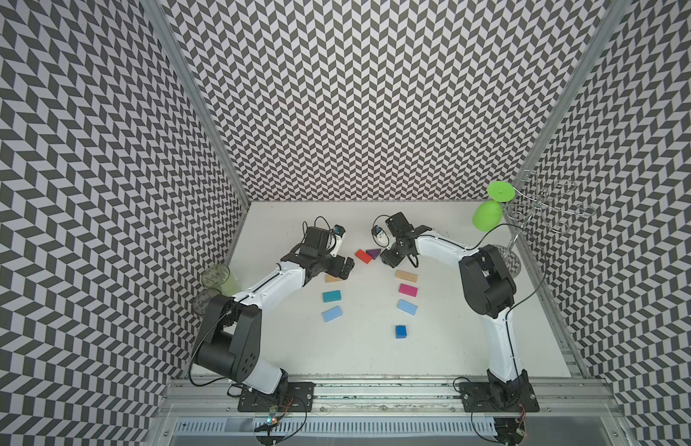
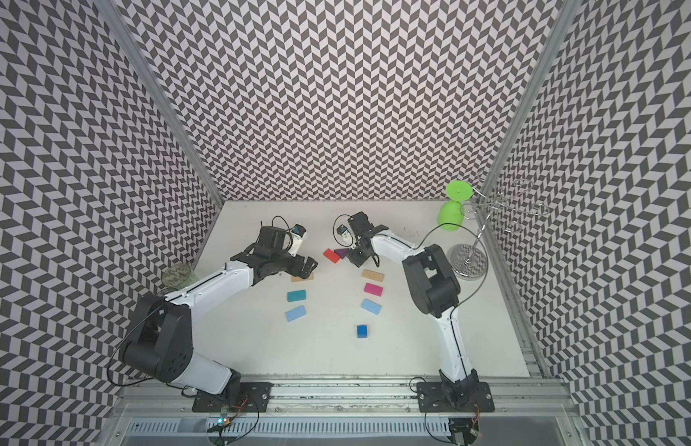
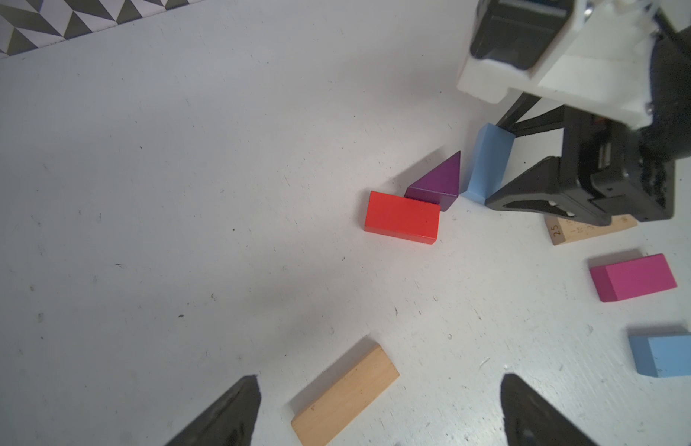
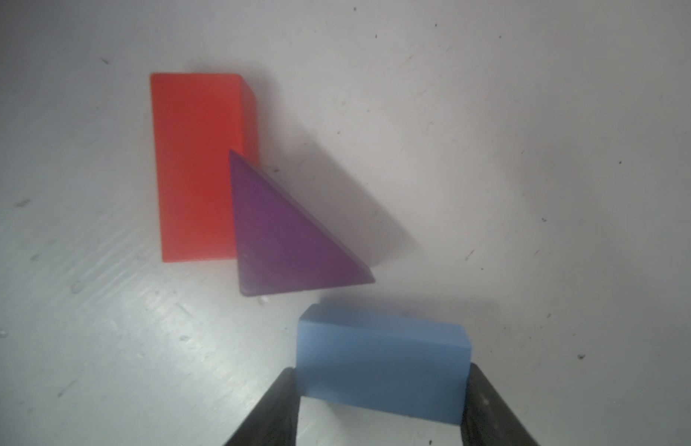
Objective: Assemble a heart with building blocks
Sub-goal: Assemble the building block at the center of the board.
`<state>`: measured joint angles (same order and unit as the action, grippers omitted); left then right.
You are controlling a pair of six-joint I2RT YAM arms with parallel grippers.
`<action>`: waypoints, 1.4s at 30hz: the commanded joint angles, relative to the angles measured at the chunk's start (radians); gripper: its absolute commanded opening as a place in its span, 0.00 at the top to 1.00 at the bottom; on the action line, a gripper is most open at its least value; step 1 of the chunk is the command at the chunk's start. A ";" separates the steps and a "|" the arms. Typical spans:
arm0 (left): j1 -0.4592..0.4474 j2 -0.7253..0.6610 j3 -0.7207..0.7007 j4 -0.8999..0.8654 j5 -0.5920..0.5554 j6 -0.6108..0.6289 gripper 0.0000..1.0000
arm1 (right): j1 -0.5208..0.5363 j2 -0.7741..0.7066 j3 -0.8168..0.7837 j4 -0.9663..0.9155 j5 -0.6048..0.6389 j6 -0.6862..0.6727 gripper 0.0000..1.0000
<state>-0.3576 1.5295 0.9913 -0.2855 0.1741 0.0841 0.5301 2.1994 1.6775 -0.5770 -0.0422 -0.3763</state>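
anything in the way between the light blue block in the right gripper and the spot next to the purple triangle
Nothing visible. The light blue block, held by the right gripper, is beside the purple triangle with only a strip of bare table between them. The red block lies on the triangle's other side.

Both top views look steeply down from high above the near edge of the table (image 1: 359, 347), taking in all of it. The left wrist camera looks low across it; the right wrist camera hangs closer. Both wrist views share the red block (image 3: 401, 216) and triangle (image 3: 438, 181).
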 commanded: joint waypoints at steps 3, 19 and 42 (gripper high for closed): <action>0.005 0.007 0.003 0.011 0.008 -0.009 0.01 | 0.010 0.043 0.027 -0.036 -0.025 -0.012 0.79; 0.005 0.008 0.002 0.003 0.006 -0.012 0.01 | 0.001 0.072 0.028 -0.041 -0.079 -0.041 0.80; 0.007 0.004 -0.010 0.006 0.005 -0.013 0.01 | -0.037 0.094 0.040 -0.039 -0.078 -0.034 0.80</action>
<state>-0.3573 1.5299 0.9913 -0.2855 0.1741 0.0769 0.5049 2.2341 1.7164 -0.5896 -0.1513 -0.4026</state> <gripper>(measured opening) 0.989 0.589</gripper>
